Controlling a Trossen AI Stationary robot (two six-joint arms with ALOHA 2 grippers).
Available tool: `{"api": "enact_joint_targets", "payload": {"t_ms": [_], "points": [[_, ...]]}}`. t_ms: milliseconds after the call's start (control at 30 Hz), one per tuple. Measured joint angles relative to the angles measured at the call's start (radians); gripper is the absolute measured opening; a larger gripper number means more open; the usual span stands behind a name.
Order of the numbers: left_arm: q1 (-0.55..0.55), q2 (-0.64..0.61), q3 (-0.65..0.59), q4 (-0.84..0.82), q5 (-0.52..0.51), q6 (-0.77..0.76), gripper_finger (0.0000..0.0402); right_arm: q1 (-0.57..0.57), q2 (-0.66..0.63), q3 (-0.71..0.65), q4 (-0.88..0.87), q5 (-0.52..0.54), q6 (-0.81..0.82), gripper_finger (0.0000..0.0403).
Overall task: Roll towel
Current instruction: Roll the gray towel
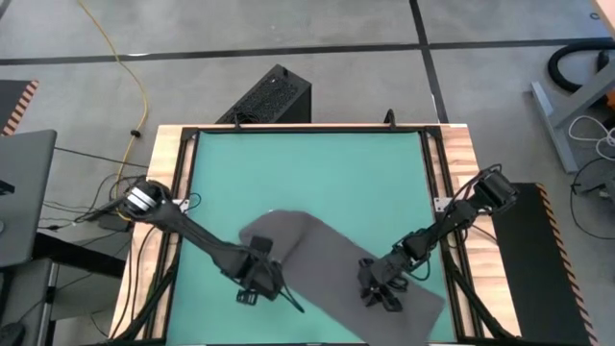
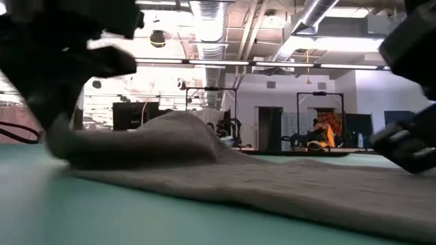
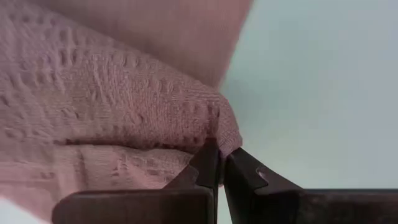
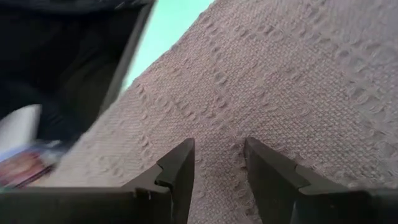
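The dark grey towel (image 1: pixel 336 274) lies slantwise on the green mat (image 1: pixel 307 173), from mid-left toward the near right corner. It also shows in the low view (image 2: pixel 272 184), where its left end rises in a hump (image 2: pixel 174 129). My left gripper (image 1: pixel 261 284) is at the towel's near left edge, shut on a fold of it (image 3: pixel 219 163). My right gripper (image 1: pixel 384 288) stands over the towel's right half, fingers parted and pointing down at the cloth (image 4: pixel 217 155). Whether its fingertips touch the cloth I cannot tell. My left gripper pinches a folded-over corner of the towel (image 3: pixel 221 134) between its two fingertips, at the towel's near left edge. The fold shows more than one layer. The cloth bulges up just beyond the fingers, while the rest of the towel lies on the mat.
The mat is bare on its far half and far left (image 1: pixel 288 163). A black frame with wooden borders (image 1: pixel 437 173) runs round the mat. A black box (image 1: pixel 269 96) stands beyond the far edge, with cables on the floor.
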Motion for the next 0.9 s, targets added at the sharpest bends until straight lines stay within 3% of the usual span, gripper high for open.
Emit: {"api": "enact_joint_targets", "payload": {"t_ms": [267,433,533,700,900], "points": [[-0.044,0.02,-0.001,-0.067,0.031,-0.1,0.0,-0.031,-0.012,-0.001,-0.003,-0.225,0.004,0.0168],[-0.043,0.016,-0.001,-0.19,0.027,-0.144,0.0,-0.092,-0.116,-0.011,-0.025,-0.297,-0.096,0.0168],[-0.035,0.016,-0.001,-0.259,0.021,-0.167,0.0,-0.137,-0.204,-0.003,0.009,-0.251,-0.208,0.0168],[-0.034,0.016,-0.009,-0.265,0.081,-0.218,0.0,-0.225,-0.198,-0.006,0.07,-0.037,-0.259,0.0159],[-0.059,0.016,-0.031,-0.171,0.162,-0.29,0.0013,-0.274,-0.066,-0.004,0.211,-0.022,-0.227,0.0141]]}}
